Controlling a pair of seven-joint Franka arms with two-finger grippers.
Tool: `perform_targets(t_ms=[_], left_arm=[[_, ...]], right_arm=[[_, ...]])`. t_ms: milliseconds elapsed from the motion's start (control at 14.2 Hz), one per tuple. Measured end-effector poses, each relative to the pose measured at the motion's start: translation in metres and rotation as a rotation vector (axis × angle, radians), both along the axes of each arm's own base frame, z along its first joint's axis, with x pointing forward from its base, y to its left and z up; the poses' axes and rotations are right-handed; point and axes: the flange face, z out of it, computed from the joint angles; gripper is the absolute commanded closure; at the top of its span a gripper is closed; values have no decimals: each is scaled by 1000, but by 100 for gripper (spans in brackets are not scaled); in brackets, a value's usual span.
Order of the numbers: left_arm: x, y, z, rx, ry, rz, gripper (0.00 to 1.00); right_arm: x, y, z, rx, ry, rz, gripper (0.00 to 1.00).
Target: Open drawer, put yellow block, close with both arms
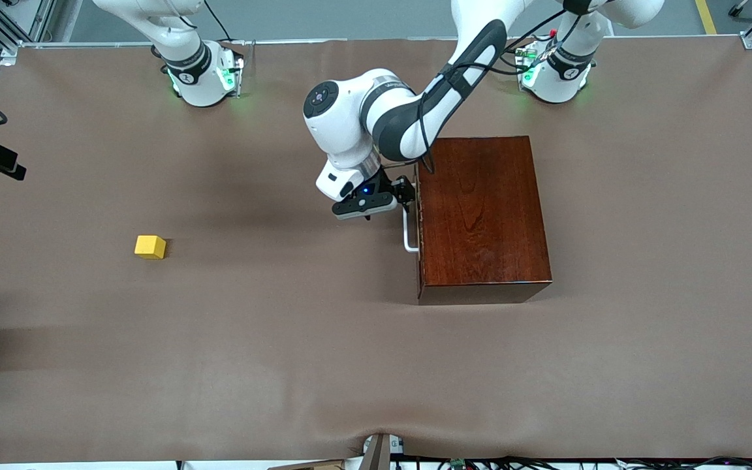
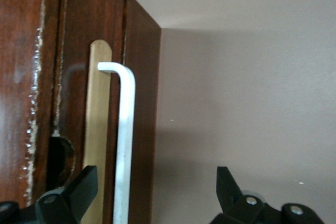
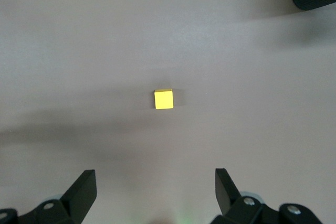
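Brown table cloth (image 1: pixel 284 365), drawer (image 2: pixel 97 129) shut in wooden box (image 1: pixel 484 215). Left gripper (image 2: pixel 157 192) wide open around white handle (image 2: pixel 125 145); should close squarely, pull straight. Yellow block (image 1: pixel 150 247) well apart toward right arm's end; right gripper (image 3: pixel 156 192) waits open high above it.

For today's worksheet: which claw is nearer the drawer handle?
Left. The left claw is open around the handle; the right claw hangs high over the yellow block, well away.
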Motion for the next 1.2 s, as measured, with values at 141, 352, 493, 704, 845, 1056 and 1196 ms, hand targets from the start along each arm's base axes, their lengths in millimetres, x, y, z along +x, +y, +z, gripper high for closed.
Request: perform_targets(t_ms=[141, 352, 493, 704, 845, 1056, 1196], left_arm=[[1, 3, -4, 15, 7, 7, 0], [2, 4, -14, 27, 16, 9, 0], [2, 5, -20, 34, 21, 10, 0], [3, 3, -29, 31, 23, 10, 0], [6, -1, -35, 15, 13, 22, 0], [9, -4, -41, 9, 9, 30, 0], [9, -6, -40, 1, 2, 42, 0]], right_arm=[[0, -1, 0, 0, 1, -2, 0], [2, -8, -5, 1, 9, -14, 0], [5, -11, -12, 2, 21, -20, 0], [8, -13, -18, 2, 33, -21, 0], [8, -13, -18, 2, 33, -21, 0], [8, -13, -18, 2, 33, -22, 0], [8, -13, -18, 2, 33, -22, 0]])
